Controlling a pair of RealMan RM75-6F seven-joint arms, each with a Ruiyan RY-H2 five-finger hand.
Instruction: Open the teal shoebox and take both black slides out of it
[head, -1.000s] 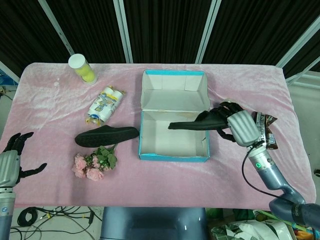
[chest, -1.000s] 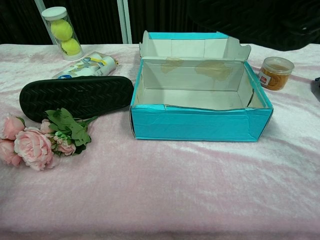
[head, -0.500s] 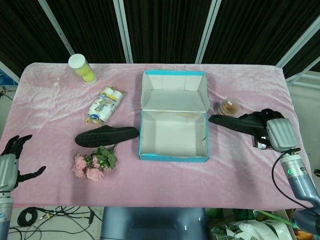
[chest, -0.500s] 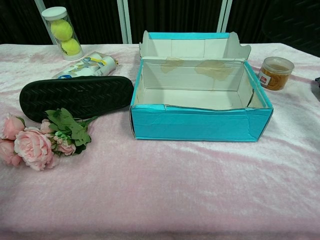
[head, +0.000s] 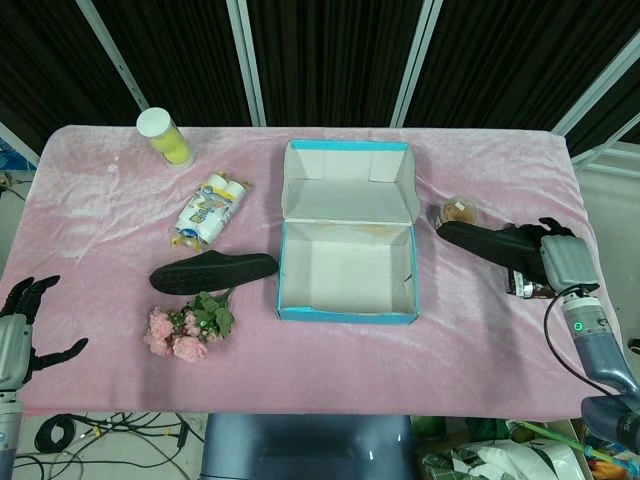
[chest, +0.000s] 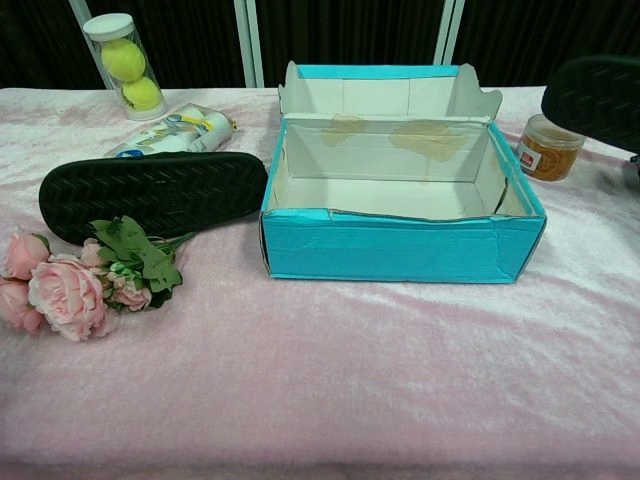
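The teal shoebox (head: 347, 314) (chest: 400, 245) stands open at mid table, lid folded back, nothing showing inside it. One black slide (head: 213, 272) (chest: 150, 190) lies sole-up on the cloth to the box's left. My right hand (head: 562, 262) holds the other black slide (head: 484, 243) (chest: 592, 90) to the right of the box, above the table. My left hand (head: 18, 325) hovers open at the near left edge, away from everything.
A small jar (head: 458, 213) (chest: 547, 146) sits right of the box, just under the held slide. A snack packet (head: 528, 289) lies by my right hand. Pink roses (head: 187, 328) (chest: 70, 280), a wipes pack (head: 210, 210) and a tennis-ball tube (head: 165, 137) (chest: 125, 65) are left.
My right hand has carried the second slide from over the box out to the right and lower toward the table. The left hand barely moved.
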